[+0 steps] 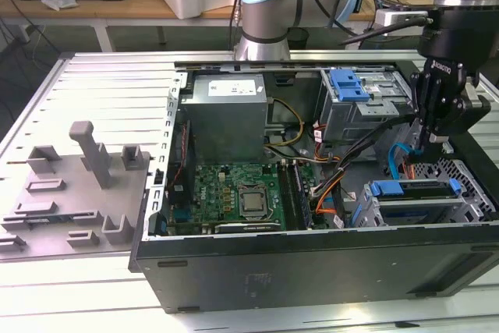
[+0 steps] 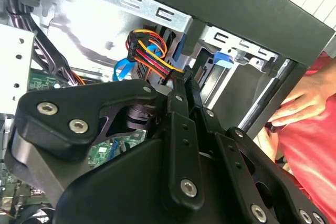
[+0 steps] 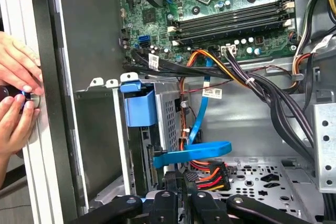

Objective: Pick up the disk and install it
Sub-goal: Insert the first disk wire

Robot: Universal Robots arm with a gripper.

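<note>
Slatted metal table point(image 1: 117, 83) under an open computer case point(image 1: 312, 263). Fingers point(image 3: 184, 179) together near cables, probably holding something. Disk point(image 1: 413, 189) in its cage: probably stiff, fragile; best gripped by blue frame.

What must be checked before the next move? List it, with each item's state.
1. Disk in its blue carrier lies in the drive cage: ok.
2. Disk fully seated: cannot tell.
3. End effector clear of the power wires: not ok, they are right at its tip.
4. Blue data cable out of the way: not ok, it runs close by the tip.
5. Person's hands off the case: ok.
</note>
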